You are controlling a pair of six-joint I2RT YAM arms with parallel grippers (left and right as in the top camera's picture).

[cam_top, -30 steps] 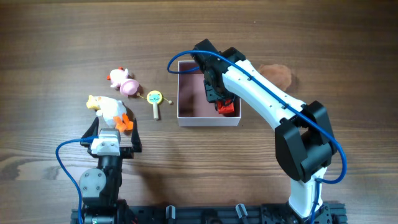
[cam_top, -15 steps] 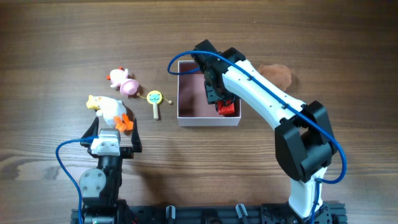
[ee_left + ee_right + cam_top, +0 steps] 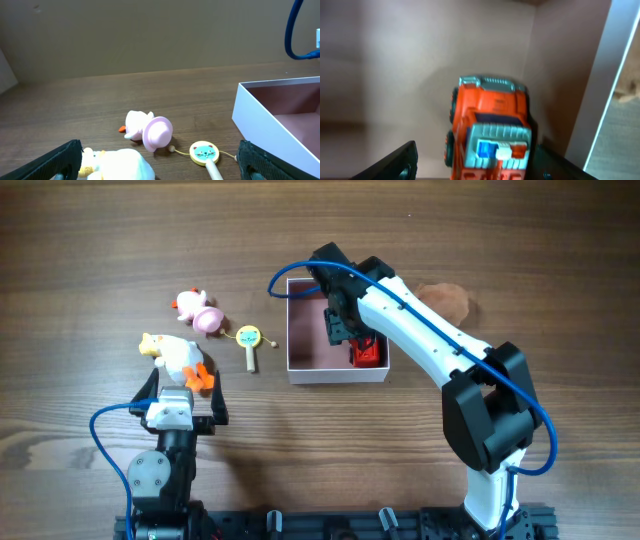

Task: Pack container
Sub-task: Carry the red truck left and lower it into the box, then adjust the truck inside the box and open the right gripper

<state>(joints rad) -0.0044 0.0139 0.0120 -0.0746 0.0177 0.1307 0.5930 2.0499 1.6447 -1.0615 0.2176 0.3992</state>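
The container [image 3: 288,330] is a square white-walled box with a dusty pink inside, at the table's middle; it also shows in the left wrist view [image 3: 260,120] and the right wrist view [image 3: 600,75]. A red toy truck [image 3: 367,352] rests in its near right corner. My right gripper [image 3: 340,328] is inside the box, open, its fingers apart on either side of the truck [image 3: 492,125] with a gap on the left. My left gripper [image 3: 185,395] is open and empty, raised near the table's front left.
A white duck with orange feet [image 3: 178,358] lies just ahead of the left gripper [image 3: 160,165]. A pink toy [image 3: 198,310] and a yellow cat-face rattle [image 3: 249,340] lie left of the box. A brown patch [image 3: 445,300] lies right of the box.
My right gripper has shifted slightly away from the truck, which stays in the box's corner. The left arm has not moved.
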